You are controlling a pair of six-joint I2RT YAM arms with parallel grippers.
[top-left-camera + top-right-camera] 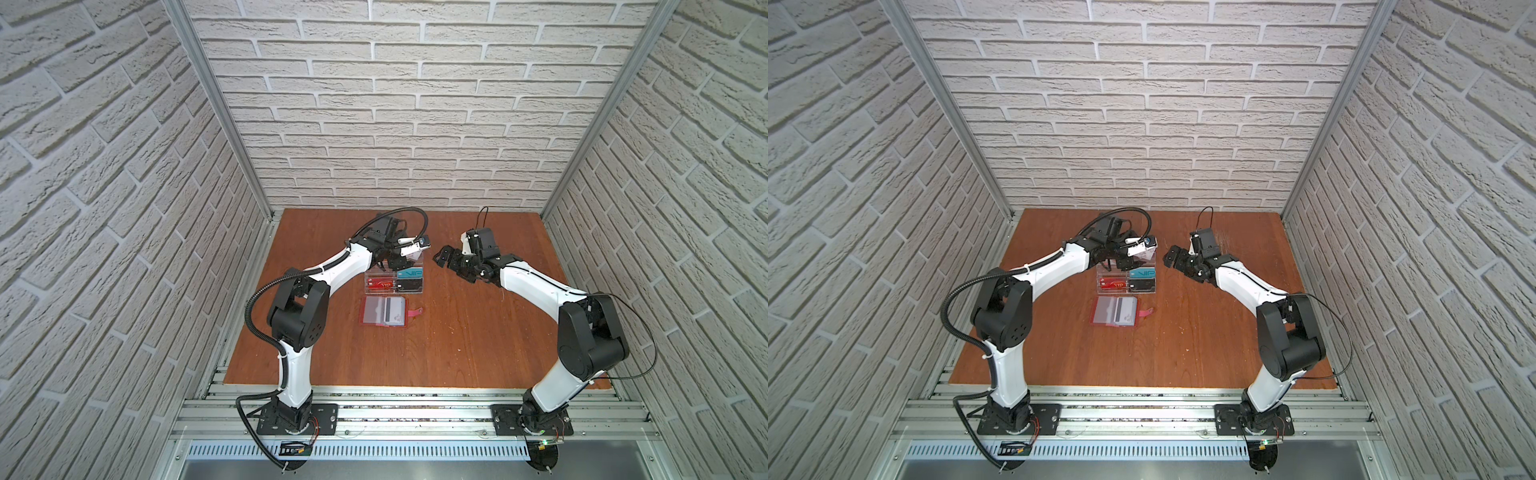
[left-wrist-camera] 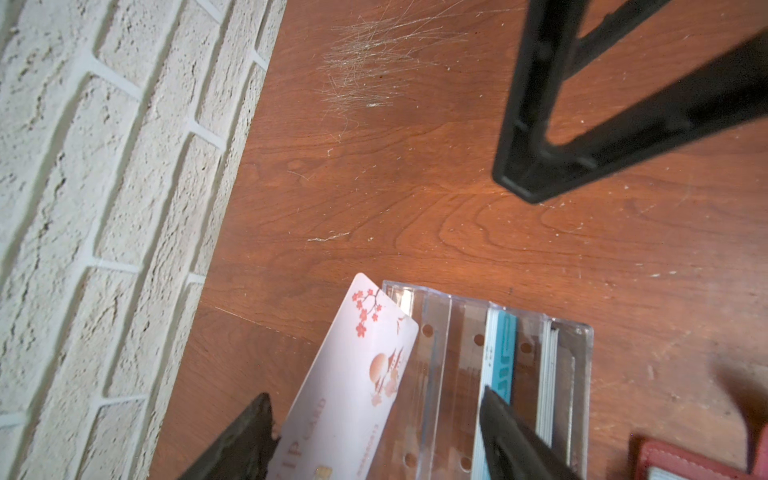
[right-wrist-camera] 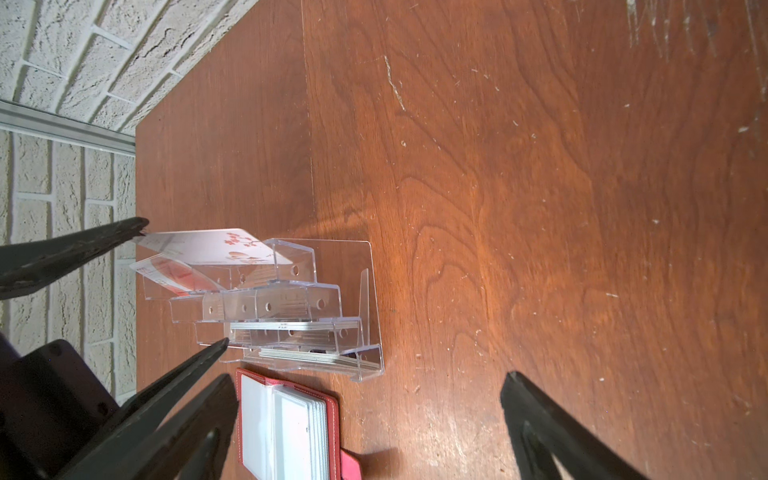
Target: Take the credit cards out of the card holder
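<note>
My left tool (image 2: pixel 374 397) is spread over the acrylic rack (image 3: pixel 365 291), one finger (image 2: pixel 249 436) touching the white blossom card (image 2: pixel 353 374) that leans in its top tier. My right tool (image 1: pixel 441 257) gapes nearby. The red card holder (image 3: pixel 333 424) lies open on the table (image 1: pixel 457 332), just beside the rack.

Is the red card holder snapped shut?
No, the card holder lies open on the table, with its clear sleeves facing up and its snap tab undone.
</note>
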